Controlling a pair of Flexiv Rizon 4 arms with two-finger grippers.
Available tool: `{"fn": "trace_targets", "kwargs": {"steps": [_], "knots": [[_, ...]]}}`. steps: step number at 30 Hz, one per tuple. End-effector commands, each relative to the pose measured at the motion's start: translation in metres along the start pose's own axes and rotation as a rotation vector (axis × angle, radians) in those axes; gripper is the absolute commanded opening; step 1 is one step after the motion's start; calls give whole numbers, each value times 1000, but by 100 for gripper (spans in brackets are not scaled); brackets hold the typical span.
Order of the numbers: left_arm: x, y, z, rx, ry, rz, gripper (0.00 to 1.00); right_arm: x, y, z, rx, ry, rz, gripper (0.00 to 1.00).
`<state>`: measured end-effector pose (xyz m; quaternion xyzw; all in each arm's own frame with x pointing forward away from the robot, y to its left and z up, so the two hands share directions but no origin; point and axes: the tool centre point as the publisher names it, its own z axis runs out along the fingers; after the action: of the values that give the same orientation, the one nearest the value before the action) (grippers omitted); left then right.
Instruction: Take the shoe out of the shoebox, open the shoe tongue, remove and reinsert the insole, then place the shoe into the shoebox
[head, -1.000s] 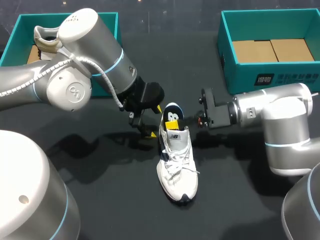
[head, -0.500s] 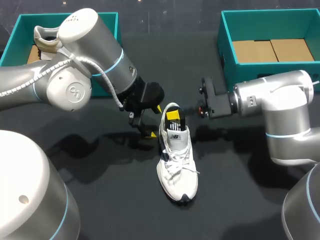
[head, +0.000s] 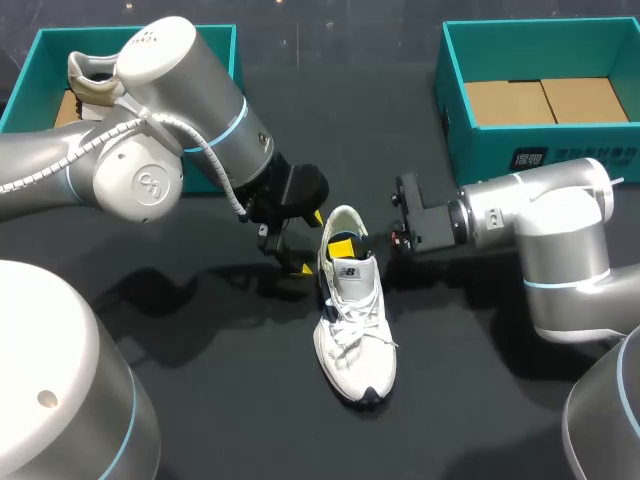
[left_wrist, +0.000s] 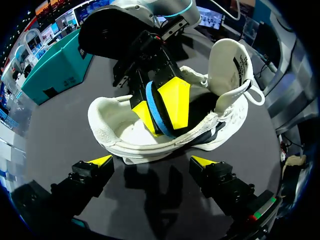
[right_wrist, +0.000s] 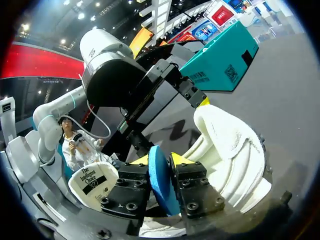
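right gripper (right_wrist: 161, 165): fingers pinched on the blue insole (right_wrist: 157, 186), down in the heel opening of the white shoe (head: 352, 320). left gripper (left_wrist: 152, 161): fingers spread wide, holding nothing, just beside the shoe's heel. shoe: i log it on its sole at mid-table (head: 240, 400), tongue (left_wrist: 229, 65) lifted. teal shoebox (head: 480, 150): well apart, my right. second teal box (head: 60, 38): my left, another shoe (head: 90, 75) inside.

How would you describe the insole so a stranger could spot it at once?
On the black table, find the white shoe at its middle. In its heel opening, the right tool grips the insole: a thin blue sheet on edge between two yellow tips, unlike the white lining around it.
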<state>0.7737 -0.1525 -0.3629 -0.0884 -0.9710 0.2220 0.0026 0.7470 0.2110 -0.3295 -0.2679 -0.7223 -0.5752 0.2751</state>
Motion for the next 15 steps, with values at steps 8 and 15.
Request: {"fn": "trace_targets", "kwargs": {"steps": [8,15], "knots": [[0,0,1,-1,0,1,100,5,28,-7,30,-68,-68,30],[0,0,1,-1,0,1,100,-6,18,-8,8,-56,-29,0]]}}
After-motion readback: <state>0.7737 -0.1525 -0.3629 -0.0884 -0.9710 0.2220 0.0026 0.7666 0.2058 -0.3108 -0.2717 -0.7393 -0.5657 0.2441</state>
